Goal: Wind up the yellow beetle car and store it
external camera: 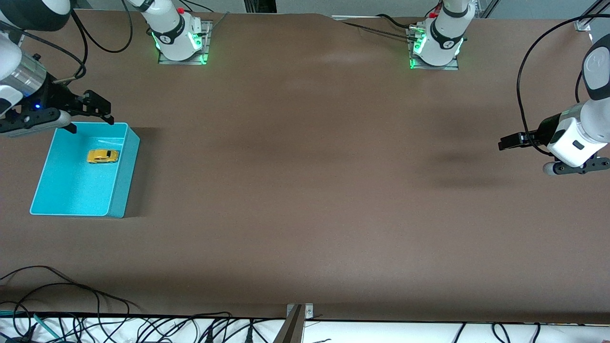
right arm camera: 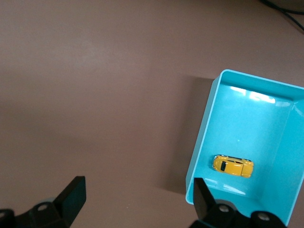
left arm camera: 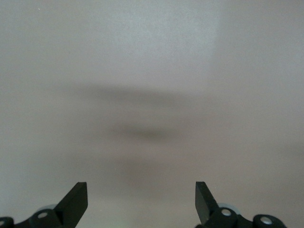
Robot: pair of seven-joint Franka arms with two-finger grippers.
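The yellow beetle car lies on its wheels inside the turquoise bin at the right arm's end of the table. My right gripper is open and empty, up in the air over the bin's rim that lies farthest from the front camera. In the right wrist view the car sits on the bin's floor, inside the bin's wall, and the gripper is over bare table beside the bin. My left gripper waits open and empty over the left arm's end of the table; the left wrist view shows it over bare table.
The two arm bases stand along the table edge farthest from the front camera. Loose cables and a metal bracket lie at the nearest edge. The brown tabletop stretches between bin and left gripper.
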